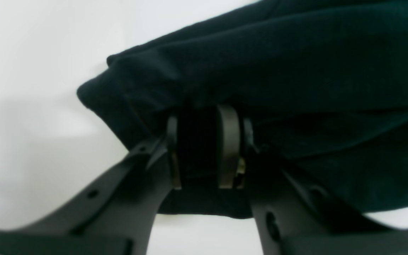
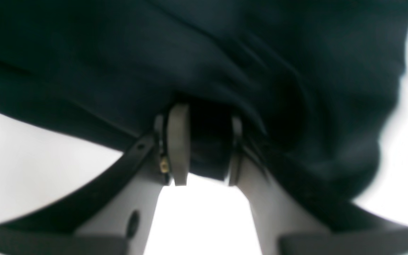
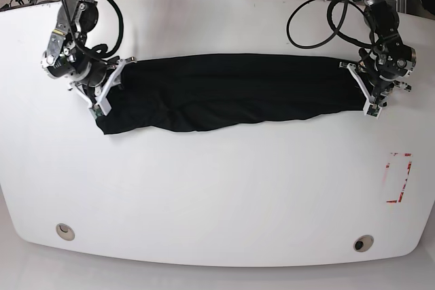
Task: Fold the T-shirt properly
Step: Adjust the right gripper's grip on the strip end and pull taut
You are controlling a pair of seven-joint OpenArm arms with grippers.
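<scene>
Left wrist view: the left gripper sat narrowly parted with a bunch of the black T-shirt pinched between its pads, cloth filling the upper right over the white table. Right wrist view: the right gripper was likewise clamped on a fold of the T-shirt. Base view: the T-shirt lay as a long band across the upper middle, left gripper at its right end and right gripper at its left; likely mid-fold, and the next move called for carrying the right gripper's end alone while the left gripper stayed still.

Both arms reach inward, left tool and right tool clamped.
</scene>
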